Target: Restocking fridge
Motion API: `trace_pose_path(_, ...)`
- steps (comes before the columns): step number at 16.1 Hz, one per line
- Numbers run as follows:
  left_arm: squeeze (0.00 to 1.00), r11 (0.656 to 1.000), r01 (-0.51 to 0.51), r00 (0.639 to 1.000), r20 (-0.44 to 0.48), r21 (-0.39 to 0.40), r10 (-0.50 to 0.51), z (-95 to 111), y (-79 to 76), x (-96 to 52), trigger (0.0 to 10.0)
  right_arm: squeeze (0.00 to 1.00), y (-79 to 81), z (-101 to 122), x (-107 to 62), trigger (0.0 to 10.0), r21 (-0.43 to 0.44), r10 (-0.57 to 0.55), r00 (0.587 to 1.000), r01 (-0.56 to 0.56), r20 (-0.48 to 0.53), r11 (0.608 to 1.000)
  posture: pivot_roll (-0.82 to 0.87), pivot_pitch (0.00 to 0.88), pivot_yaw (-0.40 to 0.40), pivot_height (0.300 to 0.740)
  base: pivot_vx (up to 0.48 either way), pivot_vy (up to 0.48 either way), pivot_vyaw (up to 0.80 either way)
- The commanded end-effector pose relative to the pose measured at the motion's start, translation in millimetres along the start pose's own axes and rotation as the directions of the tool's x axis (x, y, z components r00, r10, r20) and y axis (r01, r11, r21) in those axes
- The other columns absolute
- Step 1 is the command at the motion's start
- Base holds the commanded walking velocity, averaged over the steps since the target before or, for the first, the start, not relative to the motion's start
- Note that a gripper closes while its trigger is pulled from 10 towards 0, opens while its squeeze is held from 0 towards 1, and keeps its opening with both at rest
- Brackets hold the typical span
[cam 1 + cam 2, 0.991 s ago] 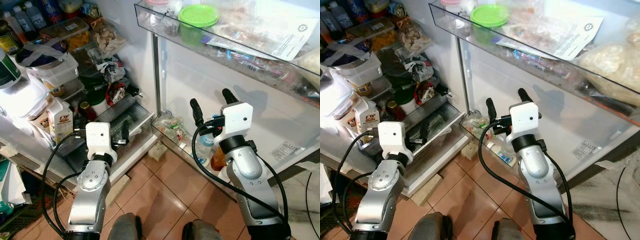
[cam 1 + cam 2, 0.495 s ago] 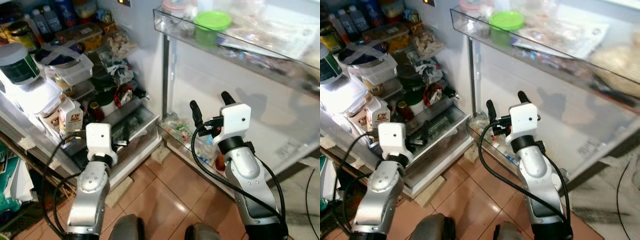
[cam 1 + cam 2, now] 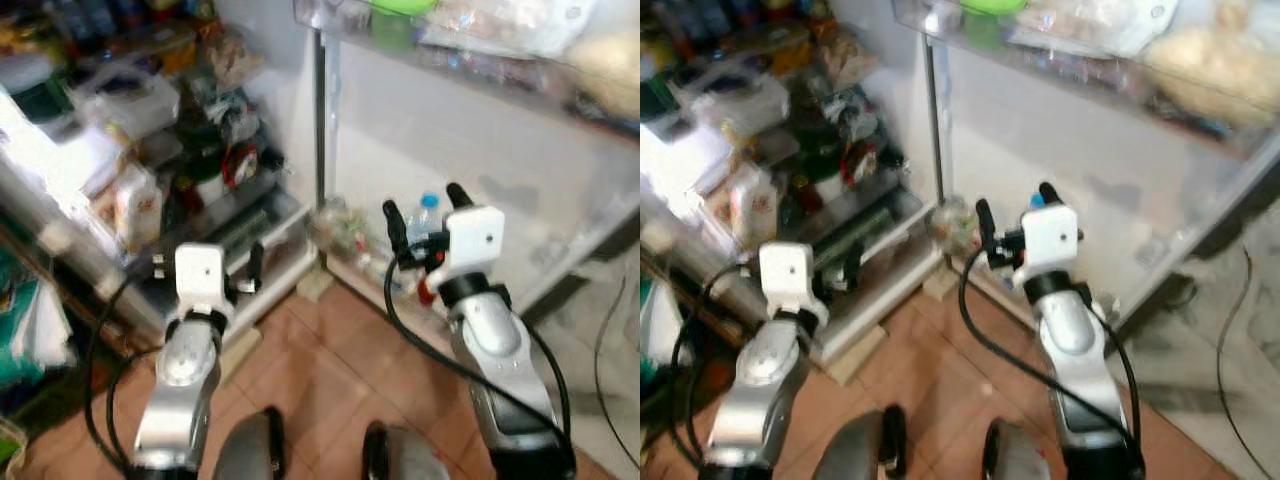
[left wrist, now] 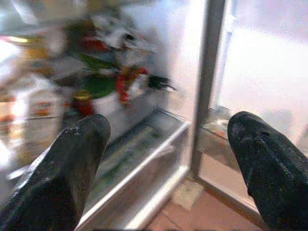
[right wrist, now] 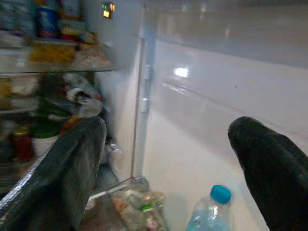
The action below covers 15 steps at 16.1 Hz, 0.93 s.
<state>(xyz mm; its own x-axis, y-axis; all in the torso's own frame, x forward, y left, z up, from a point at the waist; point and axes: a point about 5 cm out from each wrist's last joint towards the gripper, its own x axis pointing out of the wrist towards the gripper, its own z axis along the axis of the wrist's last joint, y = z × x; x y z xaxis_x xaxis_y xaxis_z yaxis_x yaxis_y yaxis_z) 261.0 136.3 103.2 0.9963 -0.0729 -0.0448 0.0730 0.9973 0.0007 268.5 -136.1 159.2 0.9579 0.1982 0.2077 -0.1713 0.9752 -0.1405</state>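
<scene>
- An open fridge (image 3: pixel 200 150) stands before the robot, its shelves crowded with blurred food containers; the head-camera pictures are smeared, so few items can be named.
- The open fridge door (image 3: pixel 480 130) stands to the right of the shelves, its white inner wall facing the robot.
- An upper door bin (image 3: pixel 1060 40) of clear plastic, high on the fridge door, holds a green-lidded tub (image 3: pixel 985 8) and pale bagged items.
- A water bottle (image 5: pixel 207 211) with a blue cap stands in the lowest bin of the fridge door, just beside the right gripper; a crumpled clear bag (image 5: pixel 139 209) lies next to it, toward the hinge side.
- The right gripper (image 3: pixel 420 215) is raised in front of the fridge door, level with the bottle — its two black fingers (image 5: pixel 62 168) are spread wide and grasp nothing.
- The left gripper (image 3: pixel 205 270) points at the bottom of the fridge, in front of the clear lower drawer (image 4: pixel 144 163); its fingers (image 4: pixel 62 173) are likewise spread apart and empty.
- Inside the fridge, above the drawer, a dark green tub with a white base (image 4: pixel 98 94) sits beside red packaging — details are too blurred to tell more.
- A small milk carton (image 3: pixel 135 205) stands at the front edge of a fridge shelf, above the left gripper.
- Reddish floor tiles (image 3: pixel 320 370) lie below the fridge, with the robot's two feet at the lower edge.
</scene>
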Motion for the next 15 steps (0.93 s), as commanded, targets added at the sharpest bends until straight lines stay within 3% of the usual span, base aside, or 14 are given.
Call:
trace_pose_path(1, 0.0, 1.0, 0.001, 1.0, -0.01, -0.005, -0.001, -2.3, 0.6, -2.4, 10.0, 0.0, -2.5, -1.1, 1.9, 10.0, 0.001, -0.013, 1.0, 0.013, -0.01, 1.0, 0.04, 0.086, 0.041, 0.74, -0.356, 0.0, 0.0)
trace_pose_path(4, 0.0, 1.0, 0.008, 1.0, 0.002, -0.012, -0.008, -0.9, 0.1, -1.8, 10.0, 0.0, -4.5, -4.1, 1.7, 10.0, -0.001, -0.027, 0.999, 0.027, -0.025, 1.0, 0.04, 0.084, 0.041, 0.74, 0.0, 0.0, -0.64)
trace_pose_path(9, 0.0, 0.991, 0.109, 0.994, 0.027, -0.077, -0.107, 3.0, -7.9, -3.4, 10.0, 0.0, -6.0, -2.8, 4.6, 10.0, -0.015, -0.045, 0.999, 0.045, -0.015, 0.999, 0.04, 0.081, 0.038, 0.74, 0.0, 0.0, -0.8)
trace_pose_path(15, 0.0, 0.987, 0.134, 0.991, 0.043, -0.088, -0.131, 4.8, -8.9, -3.0, 10.0, 0.0, -6.0, -1.7, 7.2, 10.0, -0.014, -0.042, 0.999, 0.042, -0.004, 0.999, 0.04, 0.078, 0.038, 0.74, 0.0, 0.0, -0.77)
